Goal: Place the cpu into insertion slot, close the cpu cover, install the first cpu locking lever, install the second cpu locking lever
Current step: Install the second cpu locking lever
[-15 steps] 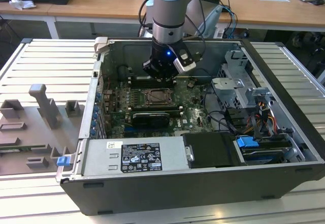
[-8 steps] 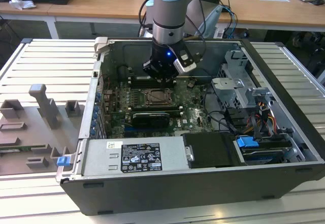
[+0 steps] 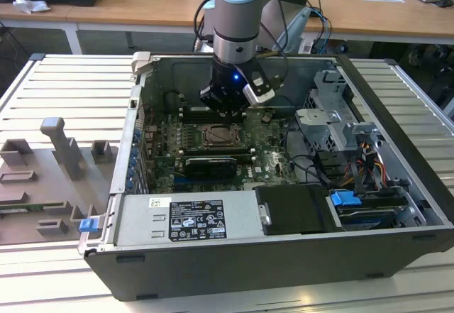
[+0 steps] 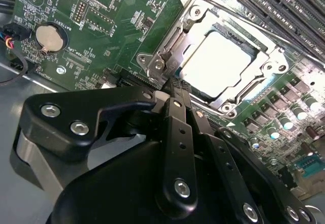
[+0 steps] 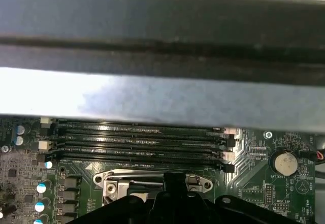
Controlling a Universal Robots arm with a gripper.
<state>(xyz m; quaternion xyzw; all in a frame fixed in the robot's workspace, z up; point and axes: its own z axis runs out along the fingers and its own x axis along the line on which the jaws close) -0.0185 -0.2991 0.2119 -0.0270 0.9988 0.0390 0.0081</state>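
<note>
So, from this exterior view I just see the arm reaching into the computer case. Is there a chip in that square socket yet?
Observer: Yes. In the second wrist view the cpu lies in the insertion slot, its pale top showing through the window of the cpu cover, which lies down over it.
Operator: And where is the gripper?
Observer: The gripper has its tip at the cover's edge, by a corner of the frame.
Operator: Anything in the long slots nearby?
Observer: In the first wrist view the memory slots look empty.
</note>
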